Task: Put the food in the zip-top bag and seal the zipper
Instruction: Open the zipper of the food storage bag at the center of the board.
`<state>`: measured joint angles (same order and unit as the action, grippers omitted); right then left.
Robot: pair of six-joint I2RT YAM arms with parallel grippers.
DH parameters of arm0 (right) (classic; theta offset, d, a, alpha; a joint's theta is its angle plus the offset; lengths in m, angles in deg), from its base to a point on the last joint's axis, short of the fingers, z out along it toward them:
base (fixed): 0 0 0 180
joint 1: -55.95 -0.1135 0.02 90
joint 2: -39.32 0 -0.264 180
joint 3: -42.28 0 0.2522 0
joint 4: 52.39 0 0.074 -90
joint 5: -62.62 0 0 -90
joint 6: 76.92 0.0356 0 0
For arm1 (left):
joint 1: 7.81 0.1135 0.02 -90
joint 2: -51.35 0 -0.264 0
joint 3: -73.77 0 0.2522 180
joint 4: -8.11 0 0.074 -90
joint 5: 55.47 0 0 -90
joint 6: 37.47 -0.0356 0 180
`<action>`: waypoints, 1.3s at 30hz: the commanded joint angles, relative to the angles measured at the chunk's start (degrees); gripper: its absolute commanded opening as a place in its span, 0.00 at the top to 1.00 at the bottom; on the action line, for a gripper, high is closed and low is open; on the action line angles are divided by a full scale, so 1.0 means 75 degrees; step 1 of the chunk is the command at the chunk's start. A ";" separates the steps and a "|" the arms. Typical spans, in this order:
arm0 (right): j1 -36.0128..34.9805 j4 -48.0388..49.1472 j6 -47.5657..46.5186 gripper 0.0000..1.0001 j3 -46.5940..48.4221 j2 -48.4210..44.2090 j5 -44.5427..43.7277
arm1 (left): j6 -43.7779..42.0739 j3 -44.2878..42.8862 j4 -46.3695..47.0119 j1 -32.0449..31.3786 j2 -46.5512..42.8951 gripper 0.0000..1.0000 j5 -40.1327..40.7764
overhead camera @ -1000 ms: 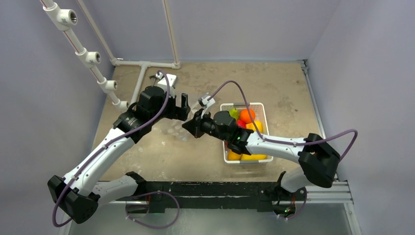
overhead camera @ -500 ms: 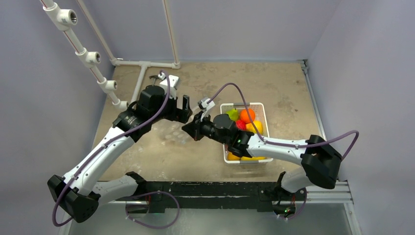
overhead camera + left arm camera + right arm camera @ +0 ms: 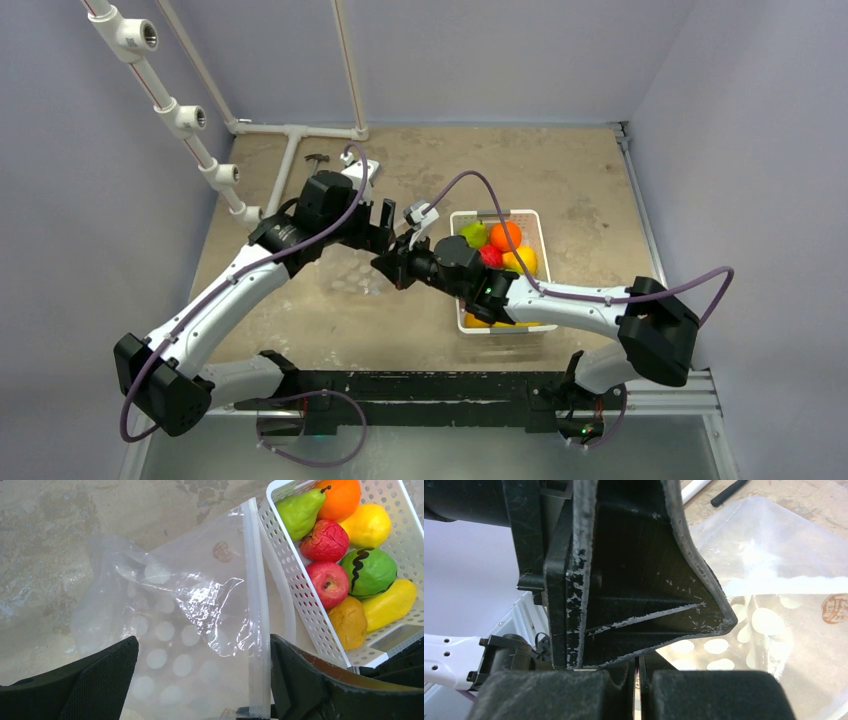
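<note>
Standing up: zip-top bag point(image 3: 190, 630) | zipper point(image 3: 255, 605) runs along basket point(image 3: 290, 575) wall, mouth facing it | left pincer point(image 3: 202, 680) apart | right pincer point(image 3: 639, 680) together

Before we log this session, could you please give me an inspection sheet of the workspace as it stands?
Surface: table, tan and stained.
Job's things: zip-top bag stands beside the white basket, its zipper facing the basket, mouth partly open; food all in the basket, none in the bag.
Clutter: small dark object by the far pipes.
Grippers: left gripper open above the bag; right gripper shut at the bag's mouth edge, a pinch on the plastic cannot be confirmed.
Cables: purple cables loop off both arms.
Surroundings: white pipe rack on the left, lavender walls.
</note>
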<state>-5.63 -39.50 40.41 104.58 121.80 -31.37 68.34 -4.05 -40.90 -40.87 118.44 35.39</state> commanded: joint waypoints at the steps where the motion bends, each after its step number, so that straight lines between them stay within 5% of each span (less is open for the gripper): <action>1: -0.0051 -0.0107 -0.0023 1.00 0.0194 -0.0010 -0.0476 | -0.0249 -0.0469 -0.0148 0.0019 0.0028 0.07 0.0060; 31: -0.0314 -0.0461 0.0015 1.00 0.1004 0.0430 -0.1003 | -0.0500 -0.0964 -0.0882 -0.0078 0.0836 0.11 0.0335; 39: -0.0332 -0.0517 0.0051 1.00 0.1005 0.0394 -0.1149 | -0.0520 -0.1030 -0.1093 -0.0091 0.0852 0.31 0.0622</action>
<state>-7.86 -45.60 40.89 109.32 125.21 -37.47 65.26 -9.27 -47.93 -41.26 125.09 38.65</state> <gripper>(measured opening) 0.007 0.746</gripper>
